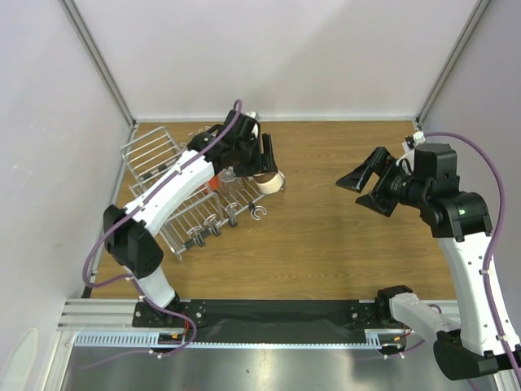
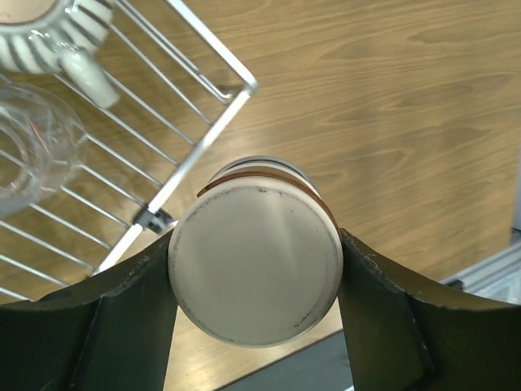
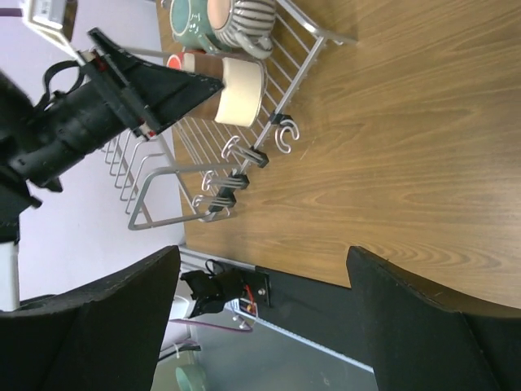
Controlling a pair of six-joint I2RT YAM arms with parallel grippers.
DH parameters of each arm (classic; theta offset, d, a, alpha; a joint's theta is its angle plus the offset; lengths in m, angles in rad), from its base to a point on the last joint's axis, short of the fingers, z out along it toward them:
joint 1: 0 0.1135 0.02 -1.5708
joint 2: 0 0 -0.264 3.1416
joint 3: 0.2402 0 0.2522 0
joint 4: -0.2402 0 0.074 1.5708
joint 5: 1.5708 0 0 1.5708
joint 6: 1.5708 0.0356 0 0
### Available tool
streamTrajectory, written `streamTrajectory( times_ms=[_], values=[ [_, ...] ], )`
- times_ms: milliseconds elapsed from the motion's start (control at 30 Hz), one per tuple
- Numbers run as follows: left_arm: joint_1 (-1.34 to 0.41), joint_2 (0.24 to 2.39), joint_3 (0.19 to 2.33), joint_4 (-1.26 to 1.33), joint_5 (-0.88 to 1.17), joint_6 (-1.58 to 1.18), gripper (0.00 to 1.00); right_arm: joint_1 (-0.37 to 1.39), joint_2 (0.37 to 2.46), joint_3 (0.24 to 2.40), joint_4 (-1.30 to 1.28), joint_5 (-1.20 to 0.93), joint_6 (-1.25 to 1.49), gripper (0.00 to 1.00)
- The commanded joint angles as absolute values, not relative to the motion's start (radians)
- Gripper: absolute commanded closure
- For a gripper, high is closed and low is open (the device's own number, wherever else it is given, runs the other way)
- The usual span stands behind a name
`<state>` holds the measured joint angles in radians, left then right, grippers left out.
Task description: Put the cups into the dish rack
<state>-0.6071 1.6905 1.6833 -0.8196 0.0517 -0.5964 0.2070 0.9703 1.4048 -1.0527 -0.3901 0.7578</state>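
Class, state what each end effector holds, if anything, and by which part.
The left end effector grips a cream-based cup by its opposite side walls, near the base. The right end effector is open and holds nothing.

Wood-grain tabletop (image 1: 342, 236), evenly lit. Plain pale walls (image 1: 285, 57) stand along far, left and right edges. Metal posts (image 1: 99, 65) at both far corners. Black strip (image 1: 277, 314) along near edge.

Right gripper (image 3: 262, 269) down at the bottom, dark fingers spread wide; wooden table (image 3: 391, 147) beyond; wire dish rack (image 3: 203, 155) upper left, teal mug (image 3: 189, 20) and ribbed mug (image 3: 244, 20) side by side at its top end; left gripper (image 3: 213, 84) clamped on a cream cup (image 3: 240, 91) over the rack's rods
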Motion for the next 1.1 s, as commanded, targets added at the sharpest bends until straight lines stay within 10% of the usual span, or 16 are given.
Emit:
streamTrajectory(
  times_ms=[0, 1067],
  values=[
    [-0.571, 1.722, 1.703, -0.762, 0.068, -0.535, 1.00, 0.181, 0.971, 1.442, -1.071, -0.433, 0.700, 0.10],
    [-0.468, 1.807, 1.563, -0.670, -0.044, -0.482, 1.00, -0.038, 0.971, 1.362, -1.066, -0.597, 0.603, 0.09]
  ],
)
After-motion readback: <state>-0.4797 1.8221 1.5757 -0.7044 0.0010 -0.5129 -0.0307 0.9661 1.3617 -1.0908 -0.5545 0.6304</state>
